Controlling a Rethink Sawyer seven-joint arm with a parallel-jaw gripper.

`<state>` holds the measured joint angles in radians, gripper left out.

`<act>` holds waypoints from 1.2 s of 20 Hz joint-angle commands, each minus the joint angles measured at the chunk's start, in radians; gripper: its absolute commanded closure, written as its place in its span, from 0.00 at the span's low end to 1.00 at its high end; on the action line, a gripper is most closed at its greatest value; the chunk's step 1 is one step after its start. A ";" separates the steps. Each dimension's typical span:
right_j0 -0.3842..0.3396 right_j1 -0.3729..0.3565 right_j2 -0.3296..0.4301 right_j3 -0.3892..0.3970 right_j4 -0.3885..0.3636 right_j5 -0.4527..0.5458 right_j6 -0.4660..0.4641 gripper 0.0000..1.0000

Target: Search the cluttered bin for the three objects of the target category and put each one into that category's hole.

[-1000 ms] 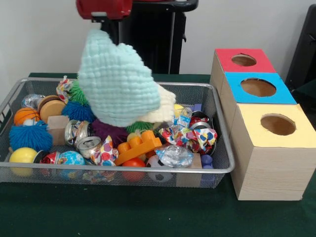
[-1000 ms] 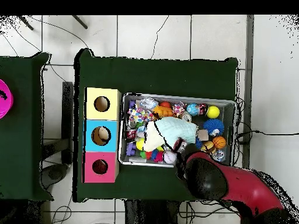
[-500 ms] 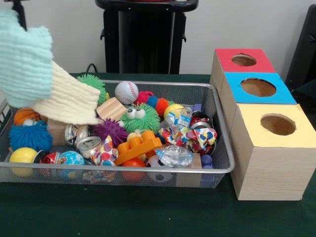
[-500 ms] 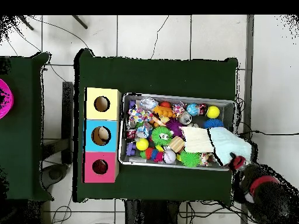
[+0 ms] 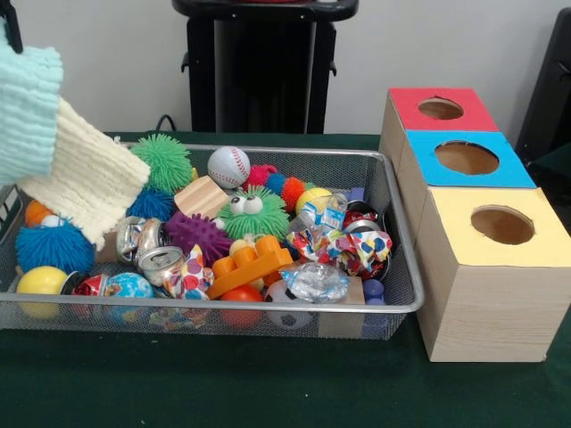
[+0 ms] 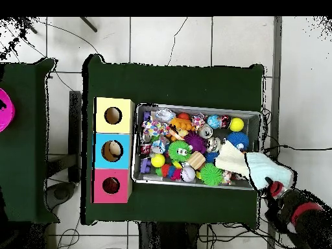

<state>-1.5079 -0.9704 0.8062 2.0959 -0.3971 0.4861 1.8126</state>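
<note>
Cloths (image 5: 53, 152) lifted off bin's (image 5: 393, 192) end.
Gripper (image 6: 277, 189) pinches them; we risk snagging toys out w/ trailing edge.

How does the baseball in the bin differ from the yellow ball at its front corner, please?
The baseball is white with red stitching; the yellow ball is plain yellow. The baseball sits on top of the pile near the bin's far wall, while the yellow ball lies low against the front mesh. Both are round and similar in size.
</note>
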 commanded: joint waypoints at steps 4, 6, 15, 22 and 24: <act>0.057 0.042 0.113 -0.017 -0.125 0.028 -0.203 1.00; 0.056 0.050 0.117 -0.024 -0.134 0.035 -0.200 1.00; 0.048 0.025 0.162 -0.080 -0.107 0.138 -0.235 1.00; 0.070 0.009 0.159 -0.064 -0.133 0.097 -0.193 0.00; 0.081 0.006 0.146 -0.059 -0.139 0.080 -0.164 0.00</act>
<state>-1.4630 -0.9568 0.9253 2.0707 -0.4722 0.4868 1.8126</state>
